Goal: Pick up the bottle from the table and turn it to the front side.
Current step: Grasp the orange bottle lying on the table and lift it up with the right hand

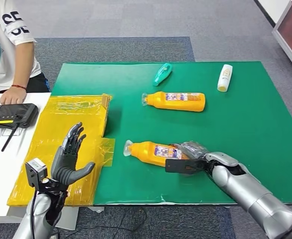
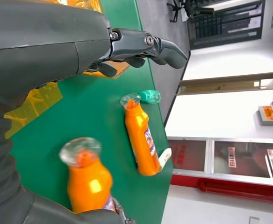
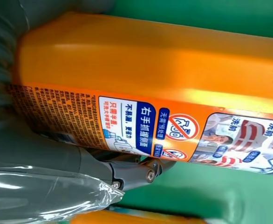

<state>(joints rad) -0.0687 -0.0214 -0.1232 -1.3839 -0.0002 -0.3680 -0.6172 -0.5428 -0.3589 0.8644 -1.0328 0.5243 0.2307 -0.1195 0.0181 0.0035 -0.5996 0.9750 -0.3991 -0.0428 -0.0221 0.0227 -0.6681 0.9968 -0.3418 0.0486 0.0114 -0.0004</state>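
The near orange bottle [image 1: 154, 152] lay flat on the green mat [image 1: 249, 124], cap pointing left. The right hand [image 1: 188, 158] was wrapped round its base end, fingers against the label. It looked rigid, glossy plastic, likely slippery and weighty if full; the flat-sided body seemed the safest hold. The left hand [image 1: 70, 157] hovered open, holding nothing.

Two orange bottles [image 1: 152, 152] [image 1: 176, 101], one teal bottle [image 1: 162, 73], one white bottle [image 1: 224, 77], one yellow box [image 1: 62, 134], one controller [image 1: 11, 116]

Teal tube [image 1: 162, 73], white bottle [image 1: 224, 77], controller [image 1: 12, 115]
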